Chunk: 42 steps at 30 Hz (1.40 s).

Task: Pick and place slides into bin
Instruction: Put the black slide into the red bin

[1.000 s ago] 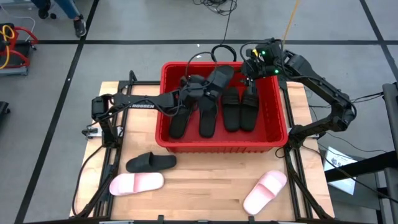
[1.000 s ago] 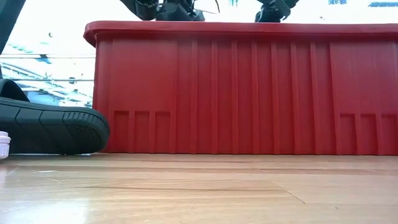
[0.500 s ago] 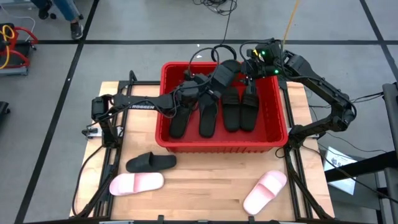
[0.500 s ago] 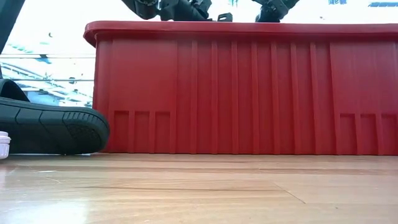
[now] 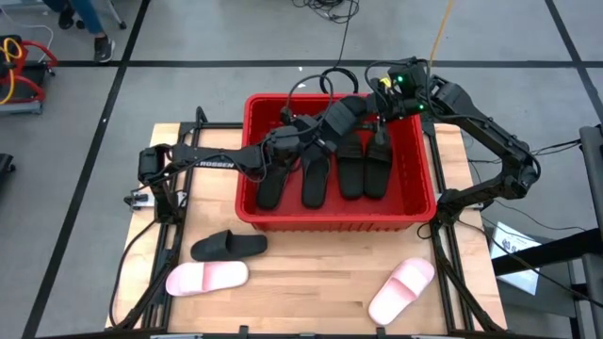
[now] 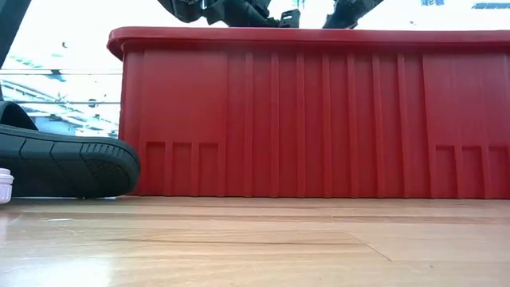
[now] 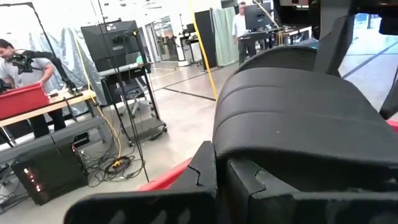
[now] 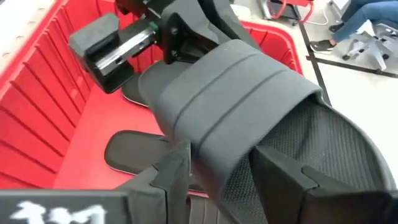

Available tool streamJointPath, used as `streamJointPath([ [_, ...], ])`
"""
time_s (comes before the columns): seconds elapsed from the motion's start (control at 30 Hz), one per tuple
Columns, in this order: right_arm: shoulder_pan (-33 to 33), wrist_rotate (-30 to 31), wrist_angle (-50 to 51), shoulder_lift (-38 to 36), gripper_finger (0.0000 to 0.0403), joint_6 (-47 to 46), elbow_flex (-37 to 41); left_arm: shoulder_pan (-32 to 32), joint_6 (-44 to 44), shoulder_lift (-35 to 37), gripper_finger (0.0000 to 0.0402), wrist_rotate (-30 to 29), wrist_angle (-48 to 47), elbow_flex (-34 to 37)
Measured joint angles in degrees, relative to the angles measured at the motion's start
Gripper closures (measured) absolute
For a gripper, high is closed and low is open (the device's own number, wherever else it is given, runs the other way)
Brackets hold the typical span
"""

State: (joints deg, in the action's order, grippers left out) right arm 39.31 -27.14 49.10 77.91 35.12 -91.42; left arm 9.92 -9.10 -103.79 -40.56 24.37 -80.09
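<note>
Since a second ago the black wide-strap slide (image 5: 343, 115) has risen and swung toward the bin's far right corner, and both end effectors have followed it. Now the left end effector (image 5: 318, 139) grips that slide at its near end, its arm reaching low and nearly level from the tabletop's left edge across the bin's left wall. The right end effector (image 5: 375, 105) is clamped on the same slide's strap from the other side; in the right wrist view its fingers (image 8: 177, 174) straddle the ribbed strap (image 8: 233, 99). The right arm bends up from the tabletop's right edge, elbow out, and folds back over the bin's far right corner. The slide hangs tilted above the red bin (image 5: 422, 193), clear of the four black slides (image 5: 363, 169) lying side by side on its floor. Outside the bin, near the tabletop's front edge, lie a black slide (image 5: 229, 246), a pink slide (image 5: 207, 277) just beside it, and a second pink slide (image 5: 401, 290) toward the front right corner.
</note>
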Motion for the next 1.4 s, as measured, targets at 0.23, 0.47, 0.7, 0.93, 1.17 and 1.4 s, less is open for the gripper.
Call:
streamJointPath([
  [0.23, 0.0, 0.0, -1.5, 0.0, 0.0255, -0.1, 3.1, 0.1, -1.7, 0.0, 0.0401, 0.0, 3.8, 0.0],
  [0.47, -0.3, -0.1, -3.8, 0.0, 0.0321, -1.0, 5.3, 0.1, -3.3, 0.0, 0.0401, -0.1, 4.2, 0.0],
  [0.7, -0.4, -0.2, -4.1, -0.1, 0.0392, 1.9, 5.4, 0.1, -3.2, 0.0, 0.0401, 0.0, 4.3, 0.0],
  [0.93, -0.4, -0.1, -3.9, -0.3, 0.0398, 2.1, 5.4, 0.6, -2.2, 0.0, 0.0371, 0.2, 3.7, 0.0],
  [1.17, -0.3, 0.1, -1.3, -0.3, 0.04, 3.6, 5.4, 0.6, 0.0, 0.1, 0.0316, 0.1, 1.2, 0.0],
  [1.4, 0.9, 3.3, 3.8, -0.3, 0.0401, 4.5, 5.4, 0.8, 1.5, 1.6, 0.0269, 0.2, -7.3, 0.0],
])
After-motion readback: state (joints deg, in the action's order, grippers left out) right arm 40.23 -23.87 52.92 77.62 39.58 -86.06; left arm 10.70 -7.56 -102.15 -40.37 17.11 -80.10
